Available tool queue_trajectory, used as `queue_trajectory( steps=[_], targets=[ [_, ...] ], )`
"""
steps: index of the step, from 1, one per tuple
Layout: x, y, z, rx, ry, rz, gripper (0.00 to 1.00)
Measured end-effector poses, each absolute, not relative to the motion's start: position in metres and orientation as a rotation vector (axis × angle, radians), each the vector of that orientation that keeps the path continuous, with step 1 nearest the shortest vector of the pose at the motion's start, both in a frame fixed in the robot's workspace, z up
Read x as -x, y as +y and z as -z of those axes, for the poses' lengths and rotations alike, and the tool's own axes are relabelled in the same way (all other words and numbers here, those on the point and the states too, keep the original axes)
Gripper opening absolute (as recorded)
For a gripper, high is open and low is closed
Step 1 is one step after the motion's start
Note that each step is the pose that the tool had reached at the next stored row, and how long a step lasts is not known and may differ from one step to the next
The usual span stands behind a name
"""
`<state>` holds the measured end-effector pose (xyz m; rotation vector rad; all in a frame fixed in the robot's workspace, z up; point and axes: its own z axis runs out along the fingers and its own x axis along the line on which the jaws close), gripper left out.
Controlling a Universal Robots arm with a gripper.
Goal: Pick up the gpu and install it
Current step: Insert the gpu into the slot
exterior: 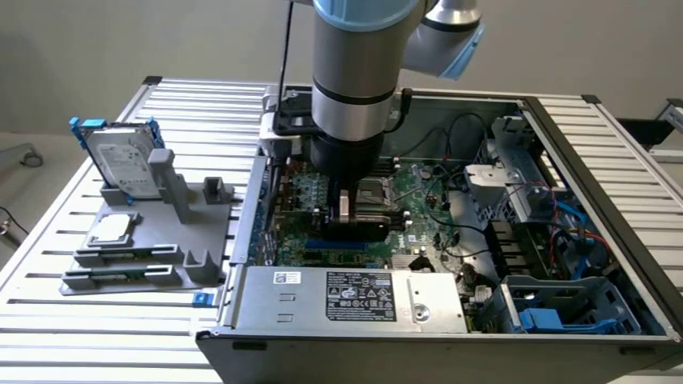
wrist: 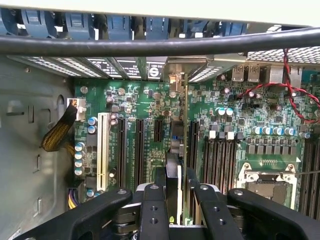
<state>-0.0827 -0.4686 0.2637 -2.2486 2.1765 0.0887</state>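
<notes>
Standing on its edge above the long slots (wrist: 122,145) of the green board (wrist: 150,100), the gpu (wrist: 176,175) is pinched in the gripper (wrist: 177,205), jaws half closed on it. If it leans or misses its slot, pushing could bend it

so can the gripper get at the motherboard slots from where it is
Probably yes: the gripper, shut on the gpu, hangs inside the open case just over the black slots, with nothing visible between them.

Open computer case (exterior: 427,356) on slatted table (exterior: 96,320); power supply (exterior: 353,298) inside its near wall. Beside the case, exterior view's left: grey holder (exterior: 160,240) bearing hard drive (exterior: 120,162), processor chip (exterior: 112,230).
</notes>
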Motion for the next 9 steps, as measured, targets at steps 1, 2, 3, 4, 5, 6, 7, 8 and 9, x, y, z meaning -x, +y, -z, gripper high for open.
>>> queue_trajectory(
  steps=[1,2,3,4,5,6,7,8,9],
  targets=[
    [0.0828,-0.4686,-0.2635,2.249,2.177,-0.089,0.26],
    [0.0828,-0.4687,-0.2633,2.250,2.176,-0.090,0.26],
    [0.0828,-0.4687,-0.2630,2.251,2.176,-0.091,0.26],
    [0.0828,-0.4687,-0.2626,2.252,2.175,-0.091,0.26],
    [0.0828,-0.4688,-0.2623,2.254,2.174,-0.091,0.26],
    [0.0828,-0.4688,-0.2619,2.255,2.172,-0.091,0.26],
    [0.0828,-0.4688,-0.2615,2.256,2.172,-0.091,0.26],
    [0.0828,-0.4688,-0.2612,2.257,2.171,-0.091,0.26],
    [0.0828,-0.4688,-0.2610,2.257,2.170,-0.091,0.26]
  ],
)
